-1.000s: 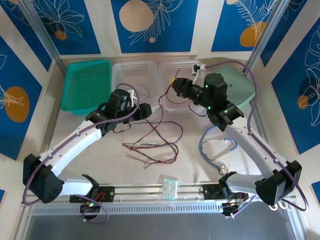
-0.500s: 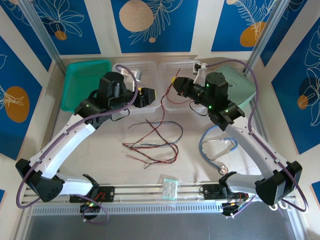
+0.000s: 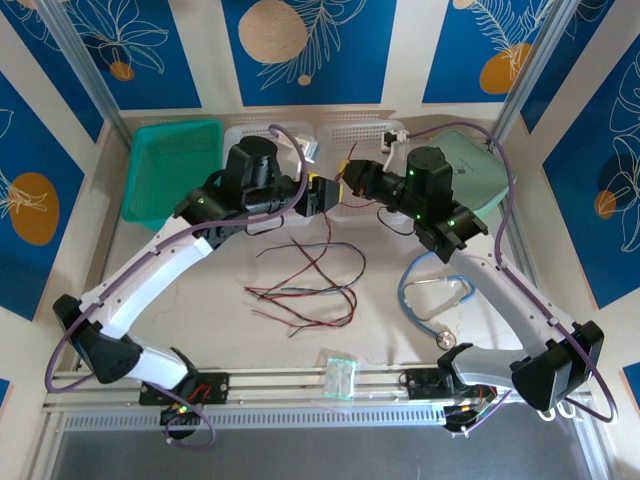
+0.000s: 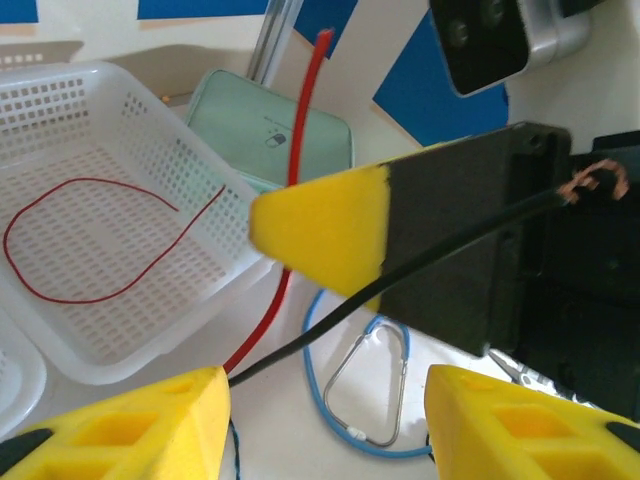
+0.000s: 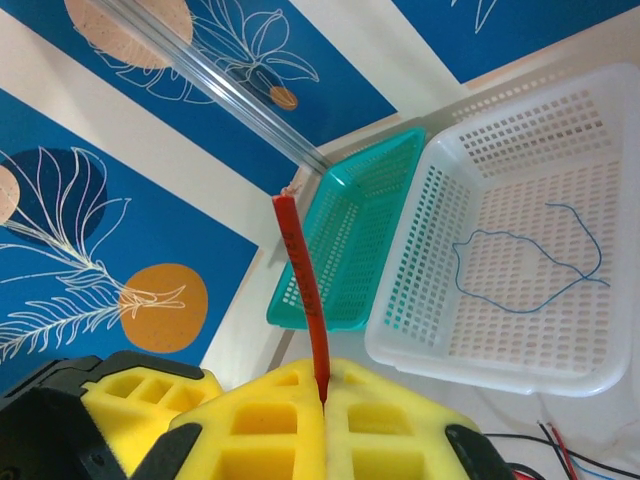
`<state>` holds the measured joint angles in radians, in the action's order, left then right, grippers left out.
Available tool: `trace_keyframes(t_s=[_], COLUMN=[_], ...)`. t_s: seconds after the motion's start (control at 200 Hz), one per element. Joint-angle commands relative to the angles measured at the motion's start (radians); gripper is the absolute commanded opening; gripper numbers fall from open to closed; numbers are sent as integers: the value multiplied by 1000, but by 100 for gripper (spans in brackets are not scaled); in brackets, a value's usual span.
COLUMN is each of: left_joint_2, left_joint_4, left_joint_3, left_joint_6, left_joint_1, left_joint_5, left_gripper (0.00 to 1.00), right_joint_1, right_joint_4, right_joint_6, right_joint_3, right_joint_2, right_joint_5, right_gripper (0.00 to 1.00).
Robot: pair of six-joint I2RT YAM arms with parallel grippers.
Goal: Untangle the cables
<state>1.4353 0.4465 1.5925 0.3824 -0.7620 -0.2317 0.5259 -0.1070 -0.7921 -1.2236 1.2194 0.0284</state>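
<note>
Right end effector (image 5: 325,395) stays clamped on a red cable (image 5: 300,280), lifted over the white basket w/ the red loop (image 3: 345,128), prob. to draw it clear of the cables (image 3: 305,290) knotted on the counter (image 3: 230,340) in front of that basket. Left end effector (image 4: 325,400), pads apart, lines up on a black cable (image 4: 320,323), not yet gripped. A sec ago it hung well off from that basket; now it's beside its partner, jaws narrowing.
</note>
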Motion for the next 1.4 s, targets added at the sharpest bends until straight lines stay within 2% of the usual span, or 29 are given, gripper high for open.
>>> trace_keyframes(t_s=[0.0, 0.245, 0.53, 0.595, 0.735, 0.825, 1.006, 1.216, 1.396], left_joint_2=[1, 36, 61, 63, 40, 5, -38, -116, -176], left_joint_4=[-68, -109, -112, -90, -52, -105, -94, -55, -60], left_joint_3=[67, 129, 129, 129, 106, 54, 22, -10, -26], left_joint_6=[-23, 3, 11, 3, 11, 26, 21, -14, -50], left_joint_1=[-11, -17, -20, -21, -19, -19, -10, 35, 79], left_joint_5=[5, -58, -60, -4, 201, 244, 341, 445, 516], left_gripper=[53, 47, 43, 38, 11, 0, 0, 0, 0], right_joint_1=[12, 23, 36, 37, 36, 34, 17, -29, -27], right_joint_4=[-16, -17, -22, -29, -37, -40, -71, -165, -164], right_joint_6=[9, 10, 24, 24, 31, 35, 58, 56, 97], right_joint_3=[-1, -6, -16, -20, -22, -19, -20, -33, -3], right_joint_2=[-3, -1, -10, -11, -20, -28, -62, -187, -322], right_joint_5=[22, 27, 34, 34, 29, 26, -18, -187, -352], right_gripper=[0, 0, 0, 0, 0, 0, 0, 0, 0])
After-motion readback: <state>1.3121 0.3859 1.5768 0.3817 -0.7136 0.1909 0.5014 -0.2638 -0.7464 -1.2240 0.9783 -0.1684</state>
